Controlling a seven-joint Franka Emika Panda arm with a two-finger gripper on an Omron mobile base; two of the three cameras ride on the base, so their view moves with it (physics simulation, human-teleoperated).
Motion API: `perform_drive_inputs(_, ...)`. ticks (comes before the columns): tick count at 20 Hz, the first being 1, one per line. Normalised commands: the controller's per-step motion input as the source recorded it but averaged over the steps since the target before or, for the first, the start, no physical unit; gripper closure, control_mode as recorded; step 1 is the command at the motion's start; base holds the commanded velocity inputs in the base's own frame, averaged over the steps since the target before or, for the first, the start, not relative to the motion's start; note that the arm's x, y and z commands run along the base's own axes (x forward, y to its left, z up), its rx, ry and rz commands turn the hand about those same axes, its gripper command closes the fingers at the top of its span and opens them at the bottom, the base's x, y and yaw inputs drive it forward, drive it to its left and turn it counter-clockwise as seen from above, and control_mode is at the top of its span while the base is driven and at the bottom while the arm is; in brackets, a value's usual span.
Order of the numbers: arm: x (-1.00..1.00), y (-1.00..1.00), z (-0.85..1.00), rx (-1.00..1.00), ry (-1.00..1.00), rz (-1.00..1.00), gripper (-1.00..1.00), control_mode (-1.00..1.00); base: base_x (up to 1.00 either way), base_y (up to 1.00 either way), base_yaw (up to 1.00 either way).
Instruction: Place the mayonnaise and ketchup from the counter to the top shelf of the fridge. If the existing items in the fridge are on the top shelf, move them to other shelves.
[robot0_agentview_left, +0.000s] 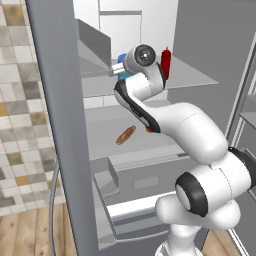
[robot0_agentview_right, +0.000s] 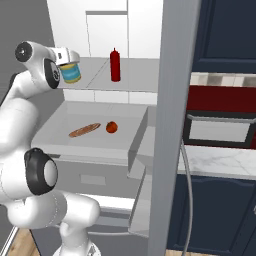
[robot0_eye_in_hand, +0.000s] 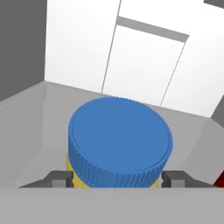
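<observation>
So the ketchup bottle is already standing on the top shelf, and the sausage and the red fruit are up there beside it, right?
Not quite. The ketchup bottle does stand on the top shelf, but the sausage and the red fruit lie on the shelf below it, as the right base view shows.

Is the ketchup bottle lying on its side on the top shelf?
No, in the right base view the ketchup stands upright on the top shelf, with its cap pointing up.
</observation>
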Motion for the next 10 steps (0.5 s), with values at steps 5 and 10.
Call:
perform_drive_inputs(5,0.24,0.00,0.00,0.00,-0.02,0.00,1.00,-1.00,0.00,0.00,0.00)
perform_drive_inputs(10,0.35,-0.01,0.00,0.00,-0.01,0.00,-1.00,-1.00,0.00,0.00,0.00)
